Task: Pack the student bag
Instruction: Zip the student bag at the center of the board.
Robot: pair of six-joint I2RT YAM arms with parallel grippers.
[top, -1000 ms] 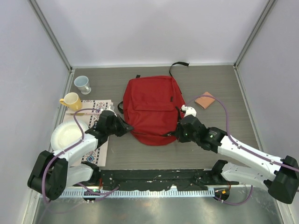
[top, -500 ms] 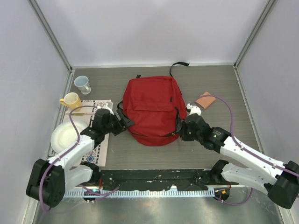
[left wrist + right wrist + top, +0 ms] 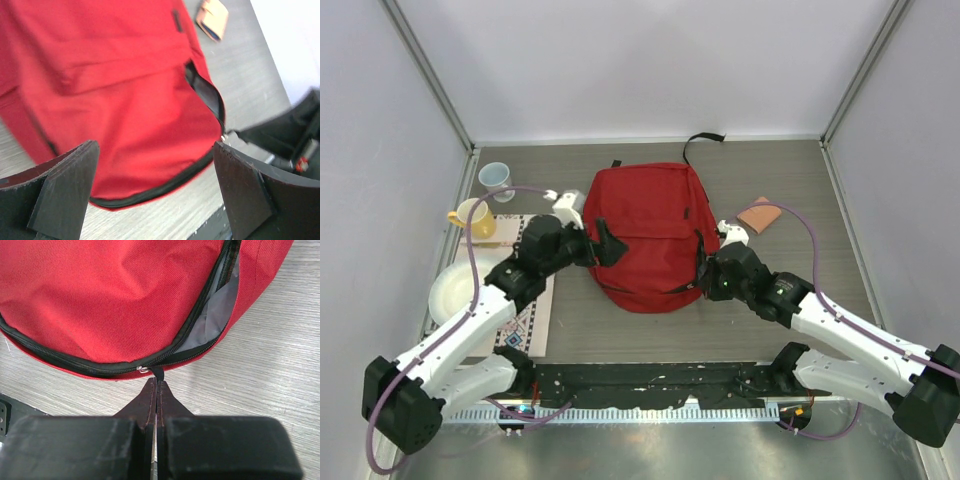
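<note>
We see the student bag (image 3: pixel 645 235) lying flat mid-worktop (image 3: pixel 800 190), zipper partly undone. Our left fingers (image 3: pixel 608 243) hover over its left edge, spread wide and gripping nothing. Our right fingers (image 3: pixel 156 385) pinch the black zipper pull (image 3: pixel 158 373) at its near-right edge.

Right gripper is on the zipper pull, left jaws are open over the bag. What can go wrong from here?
1. The right gripper pinches only the small black zipper pull at its very tips, so the tab may slip out under load.
2. The left gripper is open and grips nothing, so the student bag is unanchored. A pull may drag the bag across the table instead of running the zipper.
</note>
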